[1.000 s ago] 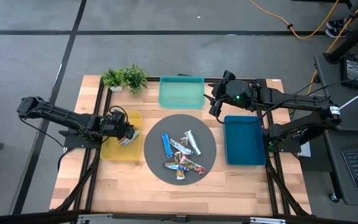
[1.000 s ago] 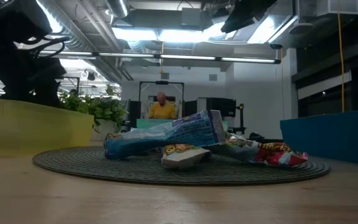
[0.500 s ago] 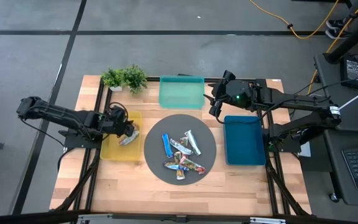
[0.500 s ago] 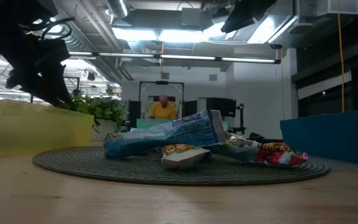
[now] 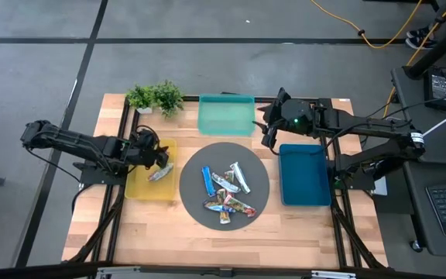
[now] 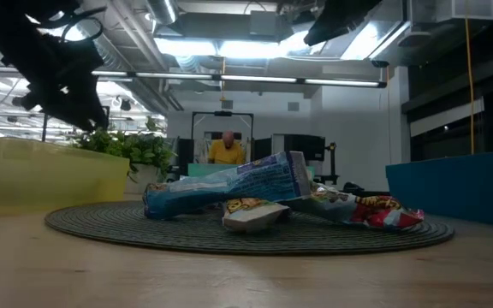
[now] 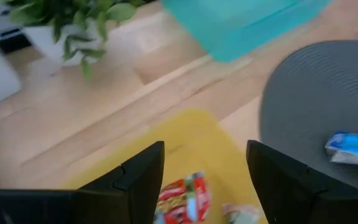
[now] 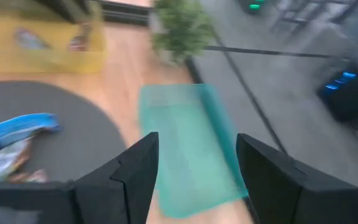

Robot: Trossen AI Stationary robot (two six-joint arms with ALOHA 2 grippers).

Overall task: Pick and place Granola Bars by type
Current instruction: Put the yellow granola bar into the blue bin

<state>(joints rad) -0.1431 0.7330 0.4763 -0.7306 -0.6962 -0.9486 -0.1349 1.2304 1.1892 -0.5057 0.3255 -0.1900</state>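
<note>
On the wooden bench (image 5: 130,225), a round dark mat (image 5: 263,186) holds most of the Granola Bars (image 5: 224,190) in a loose heap, long axes splayed all ways. The yellow tray (image 5: 136,188) already holds a red-wrapped bar (image 7: 182,199), lying slantwise. The left gripper (image 5: 158,157) hovers over that tray, fingers (image 7: 138,180) apart and empty: a drop looks finished, so the next move is reaching back to the mat. The right gripper (image 5: 270,130) waits between the teal tray (image 5: 225,116) and blue tray (image 5: 303,175), fingers spread.
</note>
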